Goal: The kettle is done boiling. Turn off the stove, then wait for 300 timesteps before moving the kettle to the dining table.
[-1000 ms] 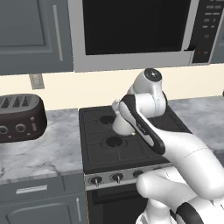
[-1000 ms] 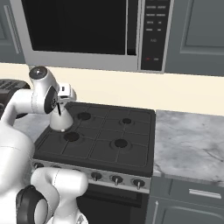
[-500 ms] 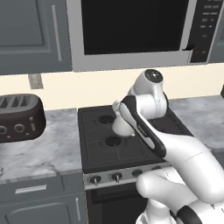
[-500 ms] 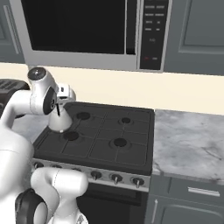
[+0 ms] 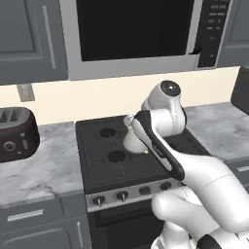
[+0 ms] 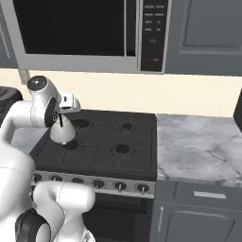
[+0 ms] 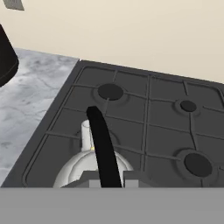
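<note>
Claw [image 7: 107,180] clenched on the thin black arched handle of the kettle [image 7: 94,168], seen along the hand: the handle runs up between the two grey finger tips, and the white pear-shaped body, with its short spout pointing away, sits directly under them. In the left base view the kettle [image 5: 133,141] shows as a white bulge beside the forearm, over the near burners of the stove [image 5: 107,165]; whether its base rests on the grate or stands just clear cannot be told. In the right base view the kettle [image 6: 63,132] hangs below the hand, by the near-left burner of the stove [image 6: 118,151], with the black handle rising into the claw [image 6: 60,117]. Beyond the claw lie the two far burners and a cream wall; nearer the robot, below the claw, a steel front strip carries a row of round knobs [image 5: 121,195]. To the left of the claw lies a grey-veined marble tabletop [image 5: 44,165] bearing a dark toaster [image 5: 17,133]; to the right a second marble tabletop [image 6: 198,146] over grey cabinet fronts. Above the claw hangs a black-windowed microwave [image 5: 136,34].
</note>
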